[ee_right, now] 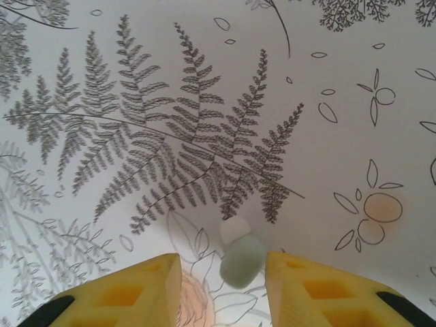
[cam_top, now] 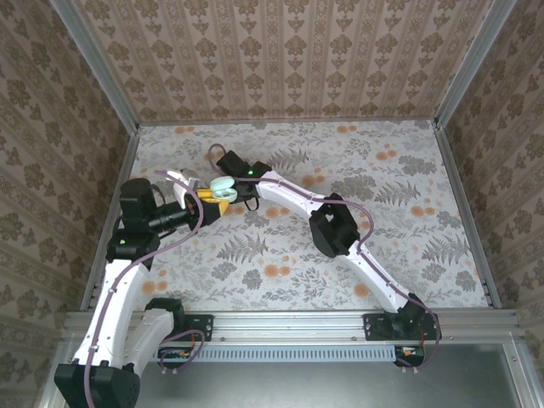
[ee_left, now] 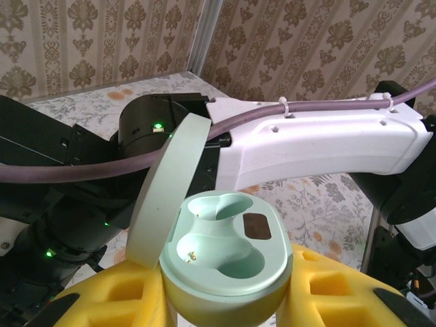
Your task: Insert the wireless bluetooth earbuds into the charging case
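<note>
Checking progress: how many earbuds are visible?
1. The earbud lies on the table between the right fingers. Both wells of the open case in the left fingers are empty; a second earbud may be hidden.

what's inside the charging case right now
The open charging case shows two empty earbud wells with small gold contact pins and a dark patch; no earbud sits in them. Its lower body is hidden between the left gripper fingers.
</note>
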Motion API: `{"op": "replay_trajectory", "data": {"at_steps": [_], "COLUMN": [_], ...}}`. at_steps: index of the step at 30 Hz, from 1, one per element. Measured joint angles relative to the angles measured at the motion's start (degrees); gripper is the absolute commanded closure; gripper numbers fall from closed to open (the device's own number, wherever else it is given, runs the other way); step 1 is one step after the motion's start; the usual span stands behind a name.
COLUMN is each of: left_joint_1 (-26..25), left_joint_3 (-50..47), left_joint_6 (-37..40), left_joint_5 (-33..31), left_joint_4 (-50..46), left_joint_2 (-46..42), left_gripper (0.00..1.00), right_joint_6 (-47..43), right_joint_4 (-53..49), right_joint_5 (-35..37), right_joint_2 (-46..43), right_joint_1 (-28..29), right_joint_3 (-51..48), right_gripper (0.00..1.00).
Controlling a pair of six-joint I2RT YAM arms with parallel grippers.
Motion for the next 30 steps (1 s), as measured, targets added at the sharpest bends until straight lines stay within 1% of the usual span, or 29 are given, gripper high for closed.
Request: {"op": "replay_trajectory", "data": {"at_steps": [6, 14, 19, 22, 25, 30], "left_joint_1": [0.20, 0.61, 0.74, 0.74, 0.74, 0.76], "left_joint_3": [0.00, 0.00, 0.00, 0.00, 0.00, 0.00], "left_joint_6": [0.00, 0.02, 0.02, 0.02, 0.02, 0.02], "left_joint_5": [0.04, 0.07, 0.26, 0.48, 0.74, 1.57], "left_joint_4": [0.11, 0.07, -0.04, -0.15, -0.22, -0.31], "left_joint_2": [0.00, 0.00, 0.00, 0.00, 0.00, 0.00], "left_gripper": [0.84, 0.84, 0.84, 0.84, 0.84, 0.84], "right_joint_6": [-0.59, -2.25, -3.74, -4.83, -6.16, -10.78], "right_joint_4": [-0.37, -0.92, -0.83, 0.81, 2.40, 6.43], "right_joint_5": [0.81, 1.01, 1.01, 0.96, 0.52, -1.31], "right_joint_2": [1.49, 2.10, 1.88, -0.44, -5.03, -19.04], "right_joint_1": [0.00, 0.00, -0.04, -0.26, -0.50, -1.60], "right_joint_3": [0.92, 1.90, 1.36, -2.86, -10.67, -33.51], "right_gripper": [0.62, 0.76, 0.80, 0.81, 0.83, 0.83]}}
